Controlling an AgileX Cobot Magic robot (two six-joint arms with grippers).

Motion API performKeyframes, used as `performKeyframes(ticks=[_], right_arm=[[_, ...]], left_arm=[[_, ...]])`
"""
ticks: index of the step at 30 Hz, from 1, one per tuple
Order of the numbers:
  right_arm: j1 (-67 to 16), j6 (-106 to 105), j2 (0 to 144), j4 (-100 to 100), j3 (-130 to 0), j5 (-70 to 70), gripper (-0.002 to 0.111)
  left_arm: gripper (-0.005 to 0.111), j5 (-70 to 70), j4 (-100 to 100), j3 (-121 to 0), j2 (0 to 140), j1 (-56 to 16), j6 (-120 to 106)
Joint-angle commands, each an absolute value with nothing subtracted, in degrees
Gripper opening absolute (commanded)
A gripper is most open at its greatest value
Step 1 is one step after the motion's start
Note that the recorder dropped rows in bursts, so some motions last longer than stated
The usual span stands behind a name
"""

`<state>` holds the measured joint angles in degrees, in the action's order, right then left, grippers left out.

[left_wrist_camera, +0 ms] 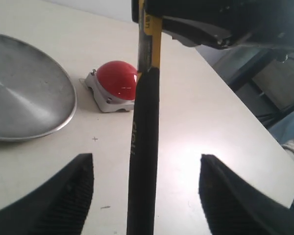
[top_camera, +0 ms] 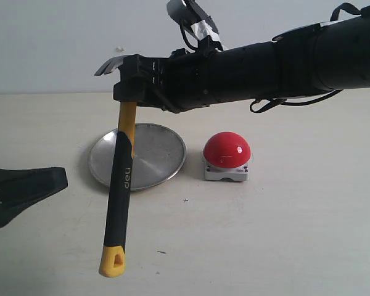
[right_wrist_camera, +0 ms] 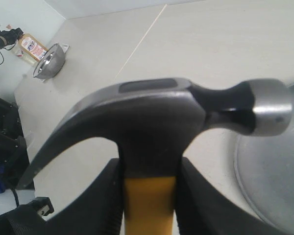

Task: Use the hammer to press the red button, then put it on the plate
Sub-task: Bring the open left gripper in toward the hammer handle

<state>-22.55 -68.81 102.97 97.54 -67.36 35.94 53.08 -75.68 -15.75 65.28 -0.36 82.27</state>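
Up over the plate (top_camera: 157, 154), on the side nearer the left hand (top_camera: 58, 180), the right hand (top_camera: 129, 86) is clamped on the hammer (top_camera: 120, 179) just under its head. The handle dangles, yellow loop low over the surface (top_camera: 283, 234). Left hand is spread wide, holding nothing. My worry: gripped that high, the handle could swing and clip the plate rim or the left fingers. Red button (top_camera: 227, 149) sits just beside the plate – plenty of open room beyond it and up front.

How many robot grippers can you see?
2. The right gripper is up high, clamped on the hammer just under its head. The left gripper sits on the left side, open and empty.
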Motion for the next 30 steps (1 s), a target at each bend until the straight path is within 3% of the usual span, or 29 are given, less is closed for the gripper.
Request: performKeyframes(ticks=[1,14,30], right_arm=[[-22.69,-68.98,102.30,99.95,-68.40,37.70,0.000],[-22.69,-69.10,102.30,99.95,-68.40,37.13,0.000],[-22.69,-69.21,102.30,99.95,-68.40,37.16,0.000]], left_arm=[[0.061,55.36,-77.69,-18.67,69.48,-0.67,84.00],[0.061,57.25,-79.05,-23.47,80.26,-0.79,84.24],[0.061,57.51,-79.27,-23.97,81.03,-0.79,84.00]])
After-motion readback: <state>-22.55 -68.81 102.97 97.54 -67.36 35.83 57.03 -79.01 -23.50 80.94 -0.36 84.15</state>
